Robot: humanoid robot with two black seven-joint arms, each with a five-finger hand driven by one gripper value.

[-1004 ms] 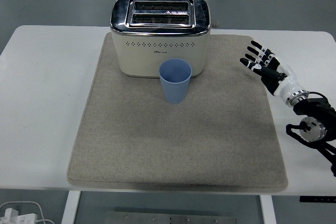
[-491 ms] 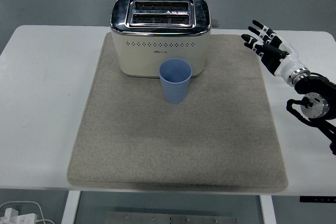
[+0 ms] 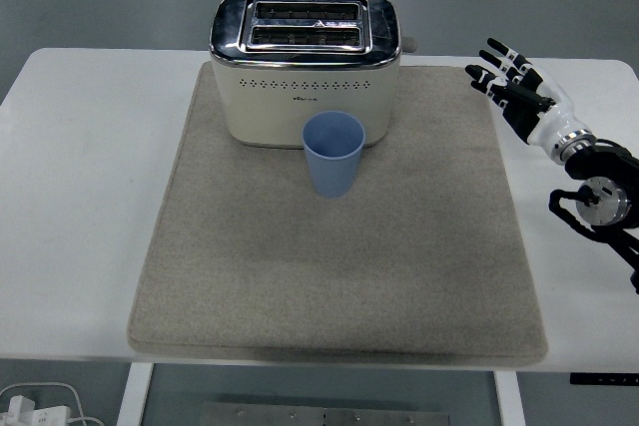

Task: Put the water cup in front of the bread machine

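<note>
white table (image 3: 80, 147), grey mat (image 3: 300, 276), blue water cup (image 3: 332, 154) upright just in front of the bread machine (image 3: 305, 67)
cup looks light, thin plastic, likely slippery; grip mid-wall. right hand (image 3: 519, 97) spread, empty, well apart

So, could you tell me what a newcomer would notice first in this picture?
Probably the cream toaster with its shiny chrome top, standing at the far end of a grey mat on the white table. Right in front of it stands an upright blue cup, free of any grasp. At the right edge, the robot's right hand hovers past the mat's far right corner, fingers spread and empty.
</note>
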